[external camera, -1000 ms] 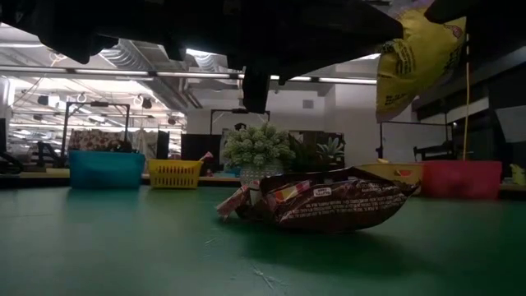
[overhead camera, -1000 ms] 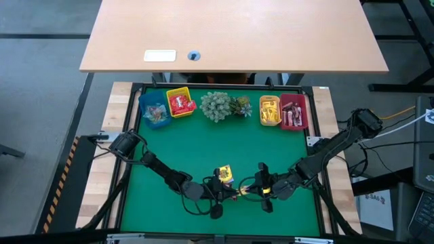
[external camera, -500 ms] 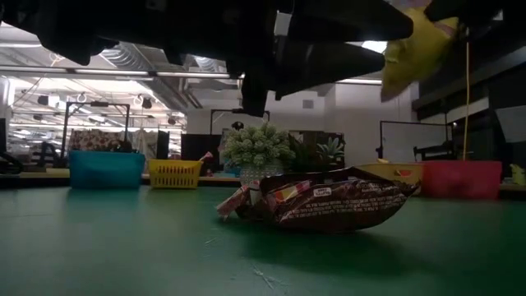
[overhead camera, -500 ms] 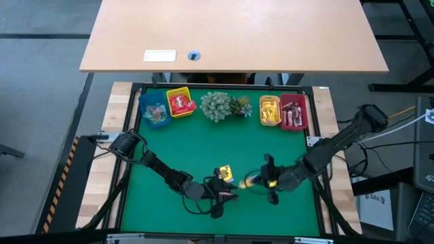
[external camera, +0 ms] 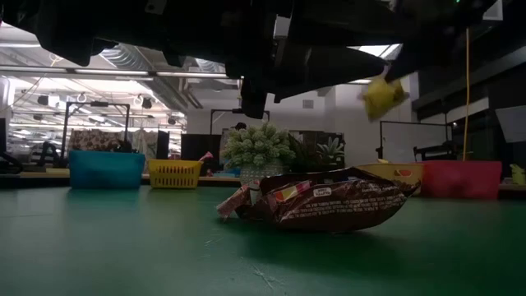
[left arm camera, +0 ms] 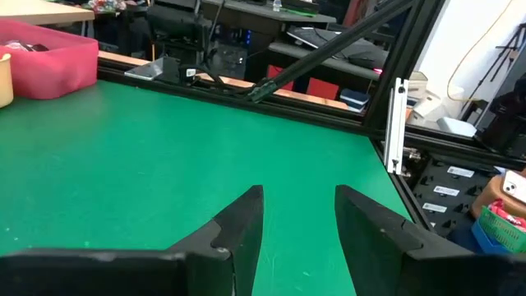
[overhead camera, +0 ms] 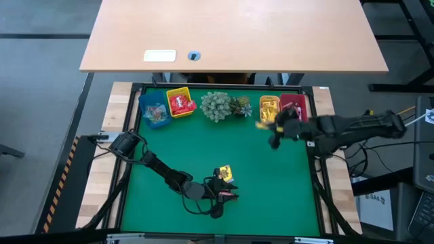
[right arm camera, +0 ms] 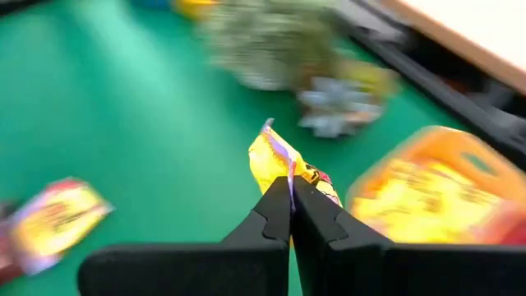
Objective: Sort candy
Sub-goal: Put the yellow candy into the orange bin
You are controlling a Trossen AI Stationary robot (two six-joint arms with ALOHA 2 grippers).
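Note:
My right gripper (overhead camera: 272, 133) is in the air near the orange bin (overhead camera: 270, 110), shut on a small yellow candy packet (right arm camera: 283, 164). This packet also shows in mid-air in the low view (external camera: 382, 94). My left gripper (left arm camera: 300, 197) stands open well above the green mat near the table's near edge (overhead camera: 232, 195), nothing between its fingers. A yellow-and-brown candy packet (overhead camera: 224, 175) lies flat on the mat just beyond it, and in the low view it is a crinkled brown bag (external camera: 329, 201). My right gripper pinches the yellow packet by its near end (right arm camera: 285, 174) between its two fingers (right arm camera: 316, 218). The fingers slant downward, and the rest of the packet sticks out past their tips. The packet is lifted clear of the mat.
Along the far edge stand a blue bin (overhead camera: 154, 114), a yellow bin (overhead camera: 180, 103), a grey-green plant cluster (overhead camera: 220, 106), the orange bin and a red bin (overhead camera: 296, 112), each bin holding sweets. Bare green mat (overhead camera: 203, 149) lies between the bins and my left gripper.
My right gripper has risen from beside my left gripper and swung toward the table's far right, up to the orange bin, carrying the yellow packet clear of the mat. My left gripper has opened and stayed in place. The brown packet has not moved.

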